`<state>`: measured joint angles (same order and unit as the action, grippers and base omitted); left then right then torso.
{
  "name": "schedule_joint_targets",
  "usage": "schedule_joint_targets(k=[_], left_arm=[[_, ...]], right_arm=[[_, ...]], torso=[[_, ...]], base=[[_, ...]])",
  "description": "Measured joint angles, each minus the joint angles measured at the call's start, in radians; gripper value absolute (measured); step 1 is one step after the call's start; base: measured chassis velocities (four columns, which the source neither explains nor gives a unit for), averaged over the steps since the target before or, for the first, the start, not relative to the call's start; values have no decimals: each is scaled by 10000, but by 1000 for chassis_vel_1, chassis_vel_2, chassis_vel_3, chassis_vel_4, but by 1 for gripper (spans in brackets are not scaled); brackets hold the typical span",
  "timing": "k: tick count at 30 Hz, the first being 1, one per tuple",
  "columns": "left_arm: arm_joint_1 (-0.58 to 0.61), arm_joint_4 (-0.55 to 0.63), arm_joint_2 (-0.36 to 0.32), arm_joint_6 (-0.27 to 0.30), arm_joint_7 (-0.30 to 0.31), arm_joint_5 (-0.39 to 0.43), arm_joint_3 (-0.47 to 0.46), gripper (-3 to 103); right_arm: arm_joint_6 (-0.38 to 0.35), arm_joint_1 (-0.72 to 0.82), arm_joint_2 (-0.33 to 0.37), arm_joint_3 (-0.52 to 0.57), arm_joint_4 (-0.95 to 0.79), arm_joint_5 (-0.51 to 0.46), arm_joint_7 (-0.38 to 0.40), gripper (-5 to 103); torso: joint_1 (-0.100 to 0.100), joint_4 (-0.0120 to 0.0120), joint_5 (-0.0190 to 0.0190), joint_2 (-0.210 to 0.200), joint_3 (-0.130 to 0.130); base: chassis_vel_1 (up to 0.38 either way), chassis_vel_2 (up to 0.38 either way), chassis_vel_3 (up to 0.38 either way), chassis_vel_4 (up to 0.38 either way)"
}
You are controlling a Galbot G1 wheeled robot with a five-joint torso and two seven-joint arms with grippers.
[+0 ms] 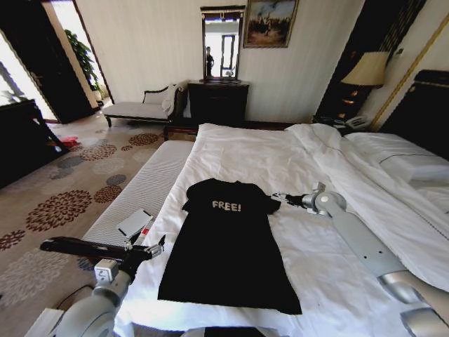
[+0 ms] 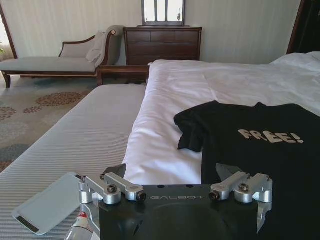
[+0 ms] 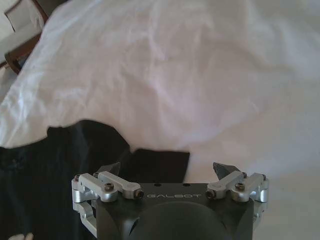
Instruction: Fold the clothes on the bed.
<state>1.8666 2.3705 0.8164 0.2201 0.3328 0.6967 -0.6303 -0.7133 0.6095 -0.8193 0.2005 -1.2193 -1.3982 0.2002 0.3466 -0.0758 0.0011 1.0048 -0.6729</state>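
Note:
The clothes are one black T-shirt (image 1: 228,246) with pale "FREE!" lettering, spread flat and face up on the white duvet of the bed (image 1: 309,161). My right gripper (image 1: 278,197) is open at the tip of the shirt's right sleeve. In the right wrist view that gripper (image 3: 167,171) has the sleeve end (image 3: 160,159) between its spread fingers. At the bed's left edge my left gripper (image 1: 159,245) is open, beside the shirt's lower left side. From the left wrist, the left gripper (image 2: 170,174) faces the shirt (image 2: 260,145) and its left sleeve, with nothing held.
A narrow white-cushioned bench (image 1: 137,193) runs along the bed's left side, with a flat white device (image 1: 135,222) and a small red-capped bottle (image 2: 80,226) on it. White pillows (image 1: 414,165) lie at the right. A chaise (image 1: 144,109) and dark dresser (image 1: 217,102) stand against the far wall.

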Motion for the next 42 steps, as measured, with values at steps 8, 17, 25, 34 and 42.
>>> schedule_joint_targets(k=[8, 17, 25, 34, 42], left_arm=[[52, 34, 14, -24, -12, -1, -72, 100], [181, 93, -55, -26, -9, 12, -198, 100], [256, 124, -8, -26, -4, 63, -318, 100], [150, 75, -38, -28, -1, 156, -285, 100], [109, 58, -43, -25, 14, 251, -296, 100]], right_arm=[[29, 139, -24, 210, 86, 227, -173, 100], [122, -415, -287, -227, 883, 328, -508, 100], [198, -872, -639, -661, 1595, 545, -666, 100], [179, -868, -807, -698, 1646, 541, -674, 100], [134, -671, -984, -636, 1533, 712, -692, 73]], torso=[[0, 4, -15, 0, 1], [0, 7, -12, 1, 1], [1, 7, -10, 0, 0], [1, 4, -11, 0, 0], [1, 5, -11, 1, 1]], base=[[0, 0, 0, 0], [0, 0, 0, 0], [0, 0, 0, 0], [0, 0, 0, 0], [0, 0, 0, 0]])
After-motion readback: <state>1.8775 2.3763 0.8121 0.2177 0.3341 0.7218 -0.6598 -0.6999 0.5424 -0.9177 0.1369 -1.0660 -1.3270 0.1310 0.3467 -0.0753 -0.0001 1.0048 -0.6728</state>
